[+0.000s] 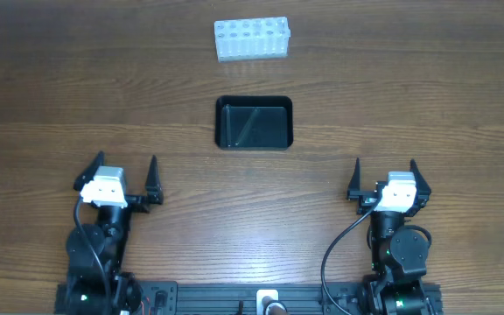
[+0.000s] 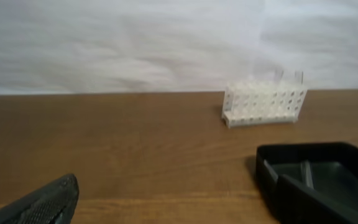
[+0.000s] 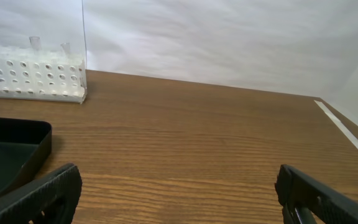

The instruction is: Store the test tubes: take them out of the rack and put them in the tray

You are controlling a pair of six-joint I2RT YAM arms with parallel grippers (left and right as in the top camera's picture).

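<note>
Table [image 1: 42,70] is brown wood grain. At the near left, the left gripper [image 1: 122,171] sits close to its base, fingers spread wide, nothing between them.

At centre, the white rack [image 1: 252,39] stands toward the far edge of the table. Two clear test tubes [image 3: 35,42] stick up from its top toward its right end, upright. The black tray [image 1: 254,122] lies just in front of the rack, not touching it, between the rack and the arms. Two clear tubes seem to lie inside the tray, though glare makes this uncertain.

At the near right, the right gripper [image 1: 384,168] is level with the left one, fingers also spread wide and empty. Both grippers are well apart from tray and rack.
</note>
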